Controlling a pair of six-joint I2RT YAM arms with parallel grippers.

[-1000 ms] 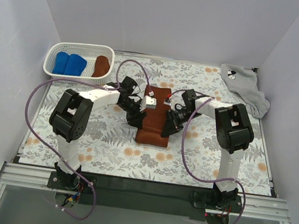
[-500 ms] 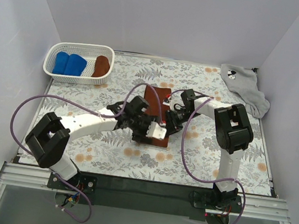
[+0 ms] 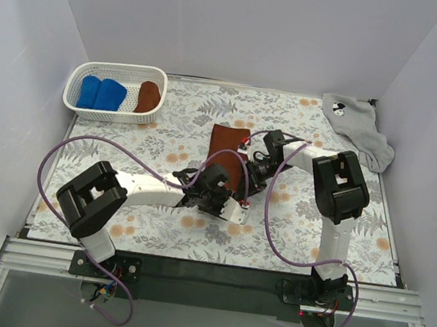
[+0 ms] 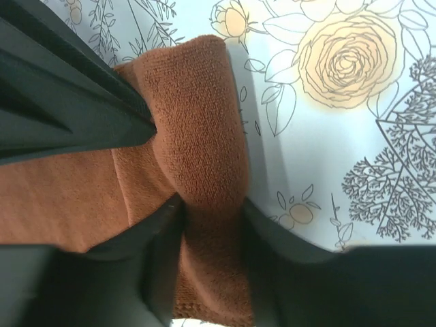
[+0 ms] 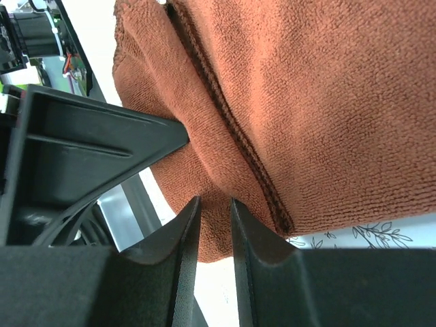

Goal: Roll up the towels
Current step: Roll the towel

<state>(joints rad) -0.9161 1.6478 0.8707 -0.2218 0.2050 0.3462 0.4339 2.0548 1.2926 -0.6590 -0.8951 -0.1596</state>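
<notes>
A rust-brown towel (image 3: 225, 144) lies mid-table, its far part flat and its near end bunched up between both grippers. My left gripper (image 3: 228, 200) is closing on a fold at that near end; the left wrist view shows the jaws (image 4: 211, 218) at the brown cloth (image 4: 194, 116). My right gripper (image 3: 251, 178) is partly open at the towel's right near edge; in the right wrist view its jaws (image 5: 214, 204) are at a fold of the cloth (image 5: 320, 102). A light grey towel (image 3: 357, 130) with a black-and-white mark lies crumpled at the far right corner.
A white perforated basket (image 3: 107, 114) stands at the far left and holds two bright blue rolls (image 3: 102, 93) and a rust-brown roll (image 3: 149, 95). Purple cables loop over both arms. White walls close in the floral table cover (image 3: 152, 227).
My left arm has swung from the towel's left side round to its near end and is closing on it. The towel's near part is now bunched and lifted. The right gripper has barely moved.
</notes>
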